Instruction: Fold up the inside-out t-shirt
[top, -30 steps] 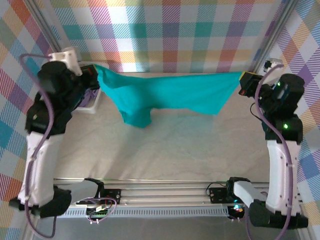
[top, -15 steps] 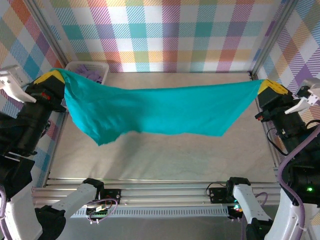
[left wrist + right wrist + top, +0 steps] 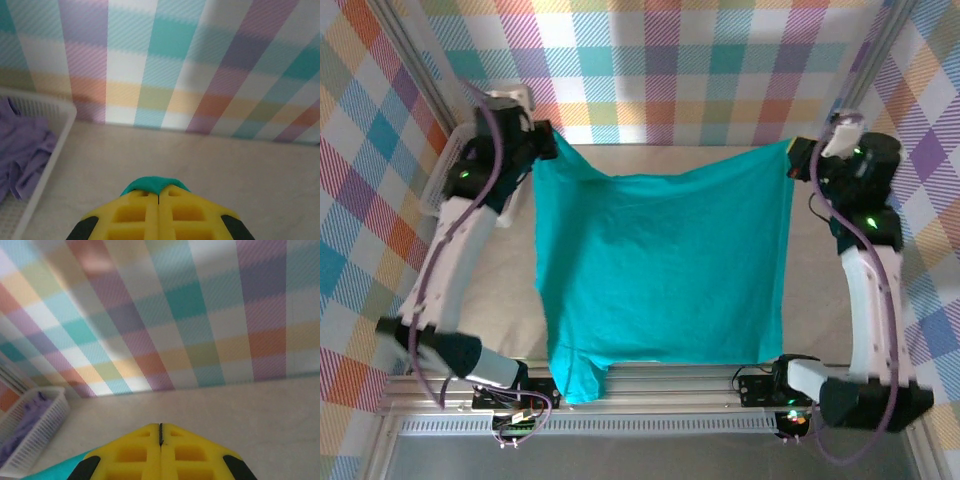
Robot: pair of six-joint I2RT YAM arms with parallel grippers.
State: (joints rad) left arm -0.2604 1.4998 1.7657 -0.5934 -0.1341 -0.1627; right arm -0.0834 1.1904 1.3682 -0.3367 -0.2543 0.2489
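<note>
The inside-out t-shirt is plain teal and hangs spread above the middle of the table, stretched between both arms at its far edge. Its near left corner hangs above the front rail. My left gripper is shut on the shirt's far left corner; in the left wrist view a fold of teal cloth bulges from the yellow fingertips. My right gripper is shut on the far right corner. In the right wrist view the yellow fingers are pressed together, with teal cloth showing below them at the left.
A white basket holding a lavender-purple garment stands at the far left corner, beside the left arm, and shows again in the right wrist view. Checked walls close the far side and both sides. The metal rail runs along the near edge.
Both arms have come down a little over the far side of the table. The shirt, stretched in the air before, now hangs spread out above the table.
</note>
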